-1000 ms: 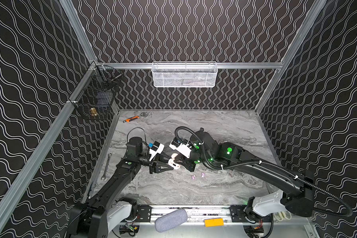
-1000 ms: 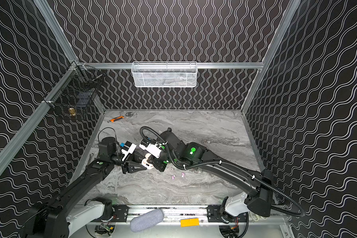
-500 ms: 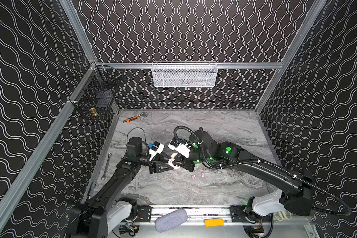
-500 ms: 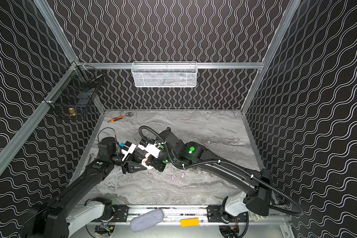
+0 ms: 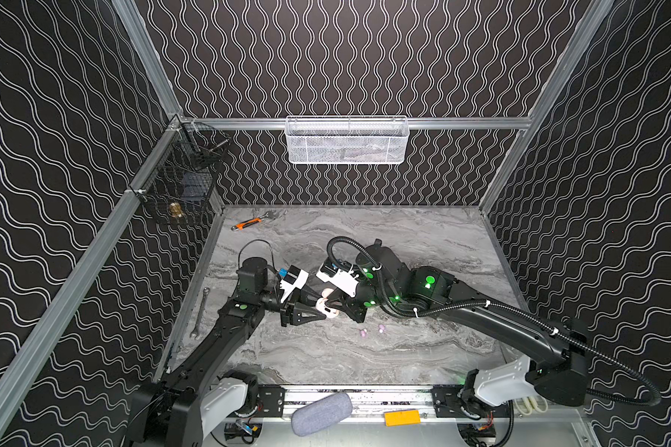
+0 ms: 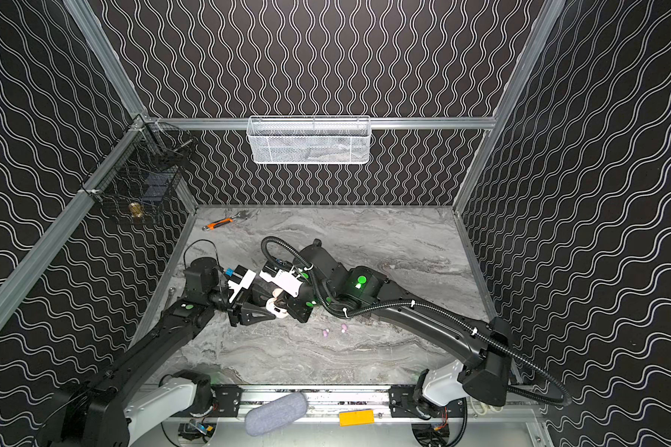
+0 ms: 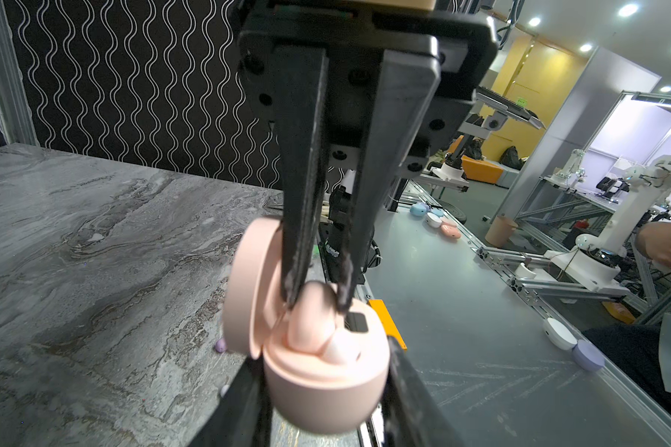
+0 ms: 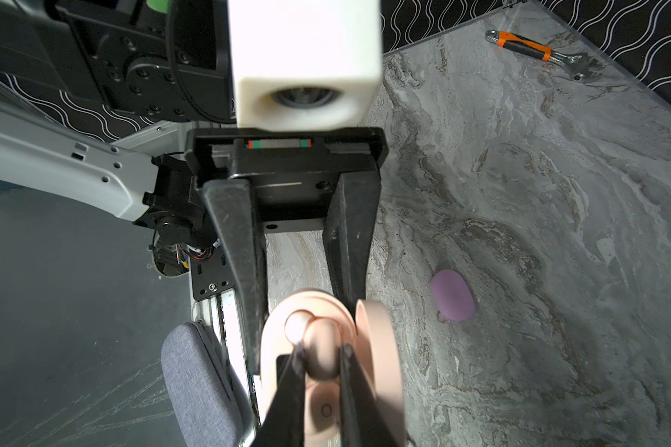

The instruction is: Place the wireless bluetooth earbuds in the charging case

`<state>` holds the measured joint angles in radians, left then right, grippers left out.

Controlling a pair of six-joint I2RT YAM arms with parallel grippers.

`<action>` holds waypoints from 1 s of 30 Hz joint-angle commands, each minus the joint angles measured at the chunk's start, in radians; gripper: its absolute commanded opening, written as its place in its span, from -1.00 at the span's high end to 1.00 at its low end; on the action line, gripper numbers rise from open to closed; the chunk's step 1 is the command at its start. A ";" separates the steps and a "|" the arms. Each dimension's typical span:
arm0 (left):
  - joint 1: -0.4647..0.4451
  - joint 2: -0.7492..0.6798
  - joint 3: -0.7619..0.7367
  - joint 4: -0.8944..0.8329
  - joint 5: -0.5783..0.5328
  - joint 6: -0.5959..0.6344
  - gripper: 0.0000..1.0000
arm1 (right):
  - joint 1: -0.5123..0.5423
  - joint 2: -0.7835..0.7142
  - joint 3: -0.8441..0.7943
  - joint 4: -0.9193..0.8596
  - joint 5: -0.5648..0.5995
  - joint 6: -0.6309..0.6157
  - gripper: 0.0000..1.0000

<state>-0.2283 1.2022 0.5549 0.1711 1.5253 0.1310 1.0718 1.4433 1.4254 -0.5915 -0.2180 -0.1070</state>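
1. Earbuds showed in three spots. The pale pink earbud [image 8: 320, 336] sat at the mouth of the charging case [image 7: 326, 391], with its lower end in one well and its rounded top above the rim.
2. The right gripper [image 8: 321, 351] had closed narrowly on that earbud, one fingertip pressed to each side, reaching into the case's open face.
3. A second bud [image 7: 339, 348], paler in colour, lay seated in the neighbouring well of the case, touching the pinched one.
4. The left gripper [image 7: 322, 363] was clamped on the case's rounded body with one finger on each flank, and the case's open face was turned toward the right gripper.
5. The lid [image 7: 248, 286] stood hinged open, just beside the right gripper's fingers.
6. Two lilac earbuds [image 5: 363, 332] lay loose on the marble table [image 5: 403, 240], near the case but not touching it and slightly apart from each other. Both top views showed them.
7. An orange-handled wrench [image 5: 248, 223] lay well away from the case by the back wall.
8. A plain spanner [image 5: 200, 313] lay on the far side of the left arm from the case, along the table's edge.
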 commanded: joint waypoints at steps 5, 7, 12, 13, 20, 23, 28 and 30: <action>-0.001 0.001 0.001 0.024 0.009 0.005 1.00 | 0.006 -0.006 0.010 -0.008 0.022 -0.033 0.68; 0.000 0.001 0.002 0.022 0.010 0.004 1.00 | 0.013 -0.002 0.017 -0.015 0.036 -0.040 0.68; 0.000 0.004 0.003 0.022 0.012 0.003 1.00 | 0.057 0.028 0.040 -0.041 0.121 -0.065 0.69; 0.000 0.005 0.004 0.022 0.013 0.002 1.00 | 0.068 0.035 0.048 -0.051 0.143 -0.068 0.69; 0.000 0.010 0.007 0.022 0.013 0.002 1.00 | 0.163 0.100 0.107 -0.110 0.337 -0.097 0.70; 0.000 0.014 0.005 0.022 0.011 0.004 1.00 | 0.180 0.099 0.109 -0.096 0.376 -0.104 0.71; 0.001 0.013 0.005 0.022 0.012 0.004 1.00 | 0.196 0.096 0.118 -0.106 0.408 -0.116 0.72; 0.000 0.012 0.005 0.022 0.010 0.005 1.00 | 0.200 0.094 0.118 -0.111 0.410 -0.116 0.72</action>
<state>-0.2245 1.2152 0.5545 0.1345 1.5105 0.1314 1.2633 1.5299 1.5379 -0.6849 0.2134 -0.2054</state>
